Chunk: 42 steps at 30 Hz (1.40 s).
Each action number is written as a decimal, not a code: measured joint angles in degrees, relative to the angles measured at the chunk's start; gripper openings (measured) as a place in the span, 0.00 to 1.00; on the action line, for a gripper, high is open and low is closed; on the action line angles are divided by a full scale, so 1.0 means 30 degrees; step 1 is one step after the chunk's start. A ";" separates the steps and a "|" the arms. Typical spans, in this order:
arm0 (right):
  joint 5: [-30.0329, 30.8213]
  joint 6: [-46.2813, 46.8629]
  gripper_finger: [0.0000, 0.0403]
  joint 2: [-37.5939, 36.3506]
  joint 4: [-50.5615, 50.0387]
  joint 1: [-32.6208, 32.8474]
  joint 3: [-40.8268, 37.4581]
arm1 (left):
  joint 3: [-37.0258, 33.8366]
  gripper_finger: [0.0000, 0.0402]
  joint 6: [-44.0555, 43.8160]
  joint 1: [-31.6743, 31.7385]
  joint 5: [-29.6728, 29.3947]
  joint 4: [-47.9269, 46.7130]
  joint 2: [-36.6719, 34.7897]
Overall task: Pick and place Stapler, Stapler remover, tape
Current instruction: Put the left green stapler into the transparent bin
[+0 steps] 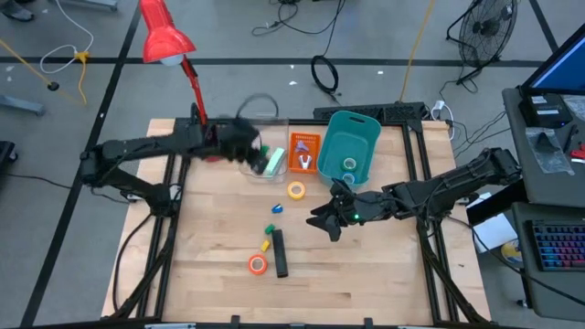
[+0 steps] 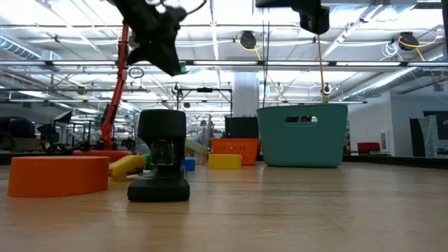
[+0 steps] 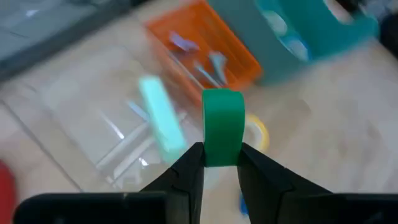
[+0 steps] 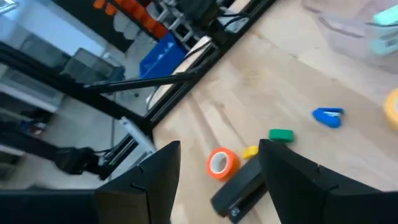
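My left gripper [image 3: 221,157] is shut on a green tape roll [image 3: 222,124], high above a clear container [image 3: 106,134] at the table's far middle. It also shows in the low view, where my left gripper [image 2: 159,38] is at the top. My right gripper [image 4: 217,168] hangs open over the table's middle [image 1: 329,219], with nothing between its fingers. A black stapler [image 1: 280,253], an orange tape roll [image 1: 258,265], a yellow tape roll [image 1: 296,190] and a small blue stapler remover [image 1: 277,208] lie flat on the wood. A blue tape roll [image 1: 350,164] lies inside the teal basket [image 1: 361,128]. My left gripper pinches the green tape roll by its two flat faces [image 3: 208,152], one finger on each face, at the part of the ring nearest the gripper. The fingers slant down from the table's left. The roll stands on edge beyond the fingertips, lifted clear of everything.
A mint-green bar [image 1: 274,163] lies in the clear container. An orange tray [image 1: 303,151] stands between the container and the basket. A small green block [image 1: 271,228] and a yellow block [image 1: 266,245] lie near the stapler. A red lamp [image 1: 167,37] stands at the far left.
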 joint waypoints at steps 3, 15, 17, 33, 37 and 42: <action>-0.0066 -0.0138 0.52 0.0000 0.0765 0.0000 -0.0003 | -0.0040 0.23 0.0866 0.2421 0.1299 -0.0442 0.0570; -0.0073 -0.0669 0.52 0.0000 0.1599 0.0000 -0.0011 | -0.0038 0.23 0.2556 0.5729 0.3958 0.1592 0.6234; -0.0073 -0.0657 0.52 0.0000 0.1592 0.0000 -0.0011 | -0.0041 0.23 0.2541 0.5781 0.4063 0.2080 0.7133; -0.1006 -0.0217 0.52 0.0000 0.3009 0.0131 -0.0011 | -0.0009 0.23 0.2831 0.6091 0.2748 0.3429 0.9807; -0.1013 -0.0303 0.52 0.0000 0.3031 0.0124 -0.0011 | -0.0009 0.23 0.2928 0.6297 0.2818 0.3401 0.9815; -0.1013 -0.0310 0.52 0.0000 0.3028 0.0124 -0.0011 | -0.0016 0.23 0.3065 0.6348 0.2832 0.3487 0.9822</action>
